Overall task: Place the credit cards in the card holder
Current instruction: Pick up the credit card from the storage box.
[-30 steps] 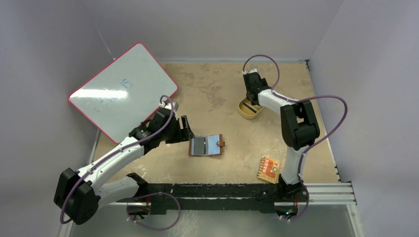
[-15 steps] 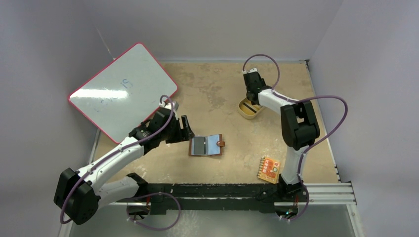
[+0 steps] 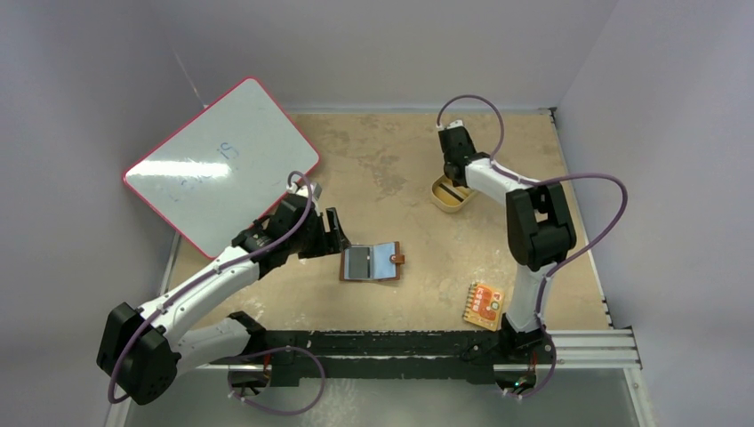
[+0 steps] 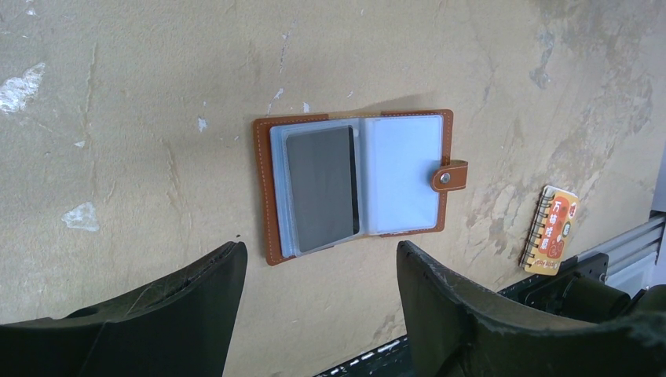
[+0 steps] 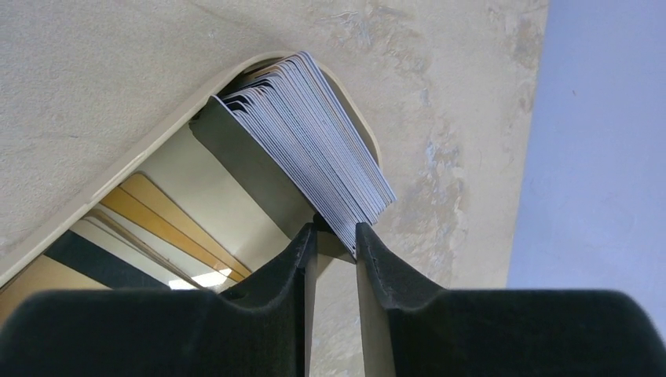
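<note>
While the left fingers are still hanging spread wide beside the open card holder, the right fingers are narrowing onto a corner of the credit cards; whether they are gripping yet, I cannot tell. The stack is standing on edge, lengthwise, in the tan dish.

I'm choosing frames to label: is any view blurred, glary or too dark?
Top external: sharp, evenly lit, the whiteboard nearly washed out. Left wrist: the card holder is crisp, with pale sheen on its clear pocket. Right wrist: the credit cards look sharp, the right gripper's fingers dark, a bright reflection inside the dish.
</note>
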You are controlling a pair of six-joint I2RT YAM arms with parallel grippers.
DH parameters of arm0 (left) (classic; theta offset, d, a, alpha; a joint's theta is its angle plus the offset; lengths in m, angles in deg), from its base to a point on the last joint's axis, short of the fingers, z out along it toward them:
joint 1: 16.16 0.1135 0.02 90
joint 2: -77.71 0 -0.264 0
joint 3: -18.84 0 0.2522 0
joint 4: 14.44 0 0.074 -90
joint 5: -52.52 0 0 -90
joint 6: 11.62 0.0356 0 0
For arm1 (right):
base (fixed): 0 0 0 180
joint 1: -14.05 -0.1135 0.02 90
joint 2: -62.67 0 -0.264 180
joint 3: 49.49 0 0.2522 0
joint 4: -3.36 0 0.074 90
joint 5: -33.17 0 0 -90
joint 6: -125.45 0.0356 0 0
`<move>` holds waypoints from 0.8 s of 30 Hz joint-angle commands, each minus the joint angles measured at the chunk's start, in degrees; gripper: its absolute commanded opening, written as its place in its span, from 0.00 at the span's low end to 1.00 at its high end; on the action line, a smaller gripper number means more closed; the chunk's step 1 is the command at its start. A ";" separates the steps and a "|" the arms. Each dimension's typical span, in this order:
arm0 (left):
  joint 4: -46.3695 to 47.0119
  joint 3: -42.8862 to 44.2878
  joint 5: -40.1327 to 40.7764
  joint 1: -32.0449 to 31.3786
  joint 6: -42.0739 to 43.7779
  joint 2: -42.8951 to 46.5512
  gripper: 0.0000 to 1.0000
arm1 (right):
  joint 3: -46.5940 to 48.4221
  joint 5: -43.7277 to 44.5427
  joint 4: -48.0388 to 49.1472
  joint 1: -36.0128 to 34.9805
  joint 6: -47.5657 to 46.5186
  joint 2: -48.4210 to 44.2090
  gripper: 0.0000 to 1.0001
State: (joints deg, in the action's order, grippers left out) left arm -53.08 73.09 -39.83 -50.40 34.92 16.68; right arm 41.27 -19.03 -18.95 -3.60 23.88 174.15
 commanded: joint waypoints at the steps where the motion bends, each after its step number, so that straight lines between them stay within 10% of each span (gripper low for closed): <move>1: 2.20 0.03 -0.49 0.28 -0.09 1.54 0.69 | 3.16 0.24 -0.54 0.40 0.22 -4.06 0.23; 9: 2.27 -0.15 -0.81 0.33 -0.54 2.03 0.69 | 5.87 -3.97 -5.79 0.21 3.64 -5.61 0.08; 24: 1.47 3.70 -1.22 0.27 -4.71 3.56 0.68 | -3.89 -41.61 -7.18 0.19 26.31 -26.56 0.00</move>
State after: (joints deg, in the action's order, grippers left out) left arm -54.00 73.55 -40.26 -50.40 32.93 17.97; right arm 41.62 -46.94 -29.58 -3.56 41.19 155.94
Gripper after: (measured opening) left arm 0.686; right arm 0.005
